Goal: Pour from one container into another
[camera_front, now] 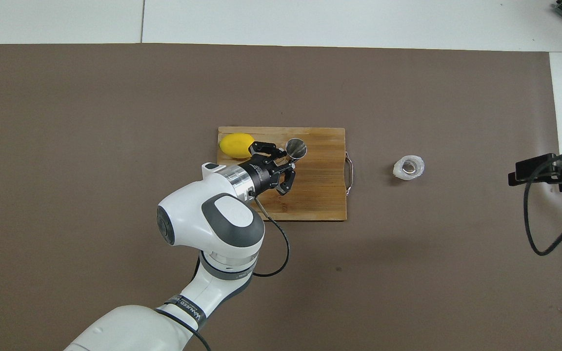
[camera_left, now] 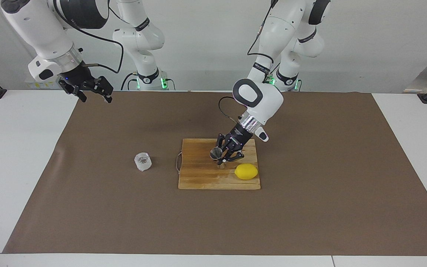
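A lemon (camera_left: 246, 171) lies on the wooden cutting board (camera_left: 198, 178).

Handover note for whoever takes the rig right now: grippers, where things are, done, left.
Left gripper: shut on the steel jigger, held up over the cutting board.
Right gripper: open, empty, waiting up over the mat's edge at its own end.
Glass tumbler: upright on the brown mat, off the board toward the right arm's end, untouched.
Done: jigger gripped.
Left: bring the jigger and the tumbler together, pour.
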{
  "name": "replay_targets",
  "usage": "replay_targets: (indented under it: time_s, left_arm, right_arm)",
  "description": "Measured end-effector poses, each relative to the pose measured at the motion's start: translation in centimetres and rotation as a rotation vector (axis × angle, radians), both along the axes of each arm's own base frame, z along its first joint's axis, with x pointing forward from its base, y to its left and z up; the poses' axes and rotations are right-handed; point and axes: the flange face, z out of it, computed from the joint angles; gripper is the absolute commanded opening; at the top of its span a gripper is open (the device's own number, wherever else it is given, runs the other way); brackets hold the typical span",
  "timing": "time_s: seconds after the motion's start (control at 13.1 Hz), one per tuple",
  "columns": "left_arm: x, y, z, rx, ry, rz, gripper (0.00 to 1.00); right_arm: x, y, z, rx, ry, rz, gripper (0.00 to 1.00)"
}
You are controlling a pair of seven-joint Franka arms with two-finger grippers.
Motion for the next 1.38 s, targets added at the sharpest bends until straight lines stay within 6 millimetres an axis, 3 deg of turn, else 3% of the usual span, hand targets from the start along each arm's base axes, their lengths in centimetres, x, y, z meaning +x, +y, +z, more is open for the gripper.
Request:
replay_targets:
  time_s: [0.76,0.99,1.15,1.38]
  left_arm:
    - [0.4,-0.6,0.5,0.0,-0.032,-0.064,0.0]
    - [1.2,0.4,0.4,-0.014,-0.043,-0.093,0.0]
    - [1.5,0.8,-0.1,-0.019,-0.061,-0.144,0.0]
    - [0.3,0.7,-1.9,-0.029,-0.092,-0.213,0.0]
  right_arm:
    - [0.0,0.0,0.0,0.0,0.0,0.0,1.0]
    - [0.0,0.0,0.0,0.0,0.0,0.0,1.0]
    - [0.0,0.0,0.0,0.0,0.0,0.0,1.0]
    - [0.0,0.0,0.0,0.0,0.0,0.0,1.0]
